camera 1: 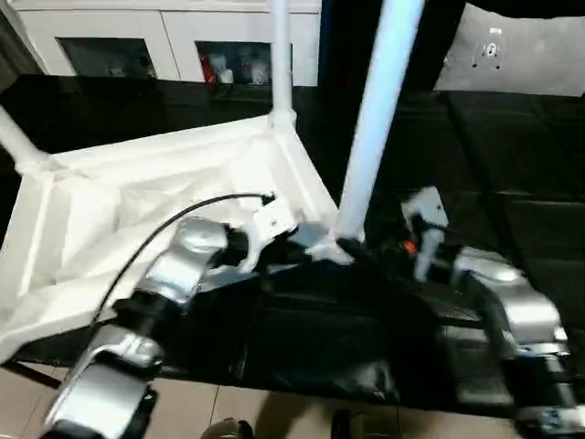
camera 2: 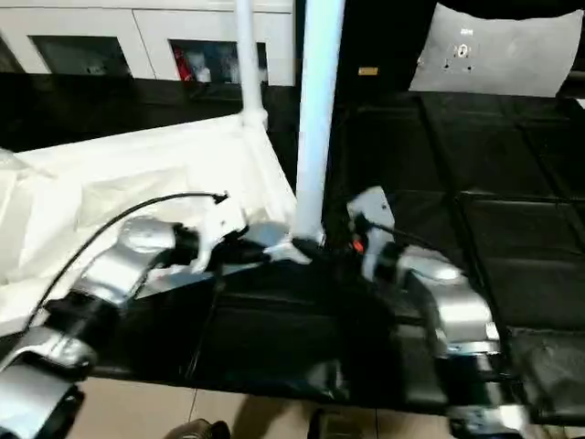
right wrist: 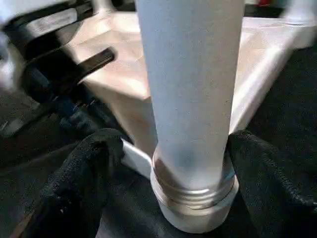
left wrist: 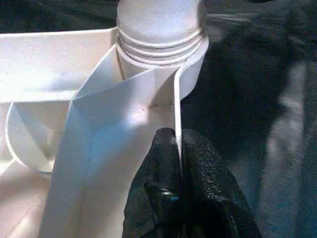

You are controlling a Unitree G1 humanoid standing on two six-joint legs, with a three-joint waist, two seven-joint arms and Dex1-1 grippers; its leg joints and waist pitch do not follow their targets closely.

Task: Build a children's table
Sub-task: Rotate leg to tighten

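**Support surface and items resting on it**

The tabletop is covered in a black material divided into panels by visible seams. Its near edge runs above a light tiled floor. The children's table lies upside down on the left part of the tabletop, its white ribbed underside facing up. Three screw-in legs are seen rising from its corner sockets: one at the far corner, one at the near right corner, and one at the left edge. The threaded base of the near right leg sits in its socket just above the black surface
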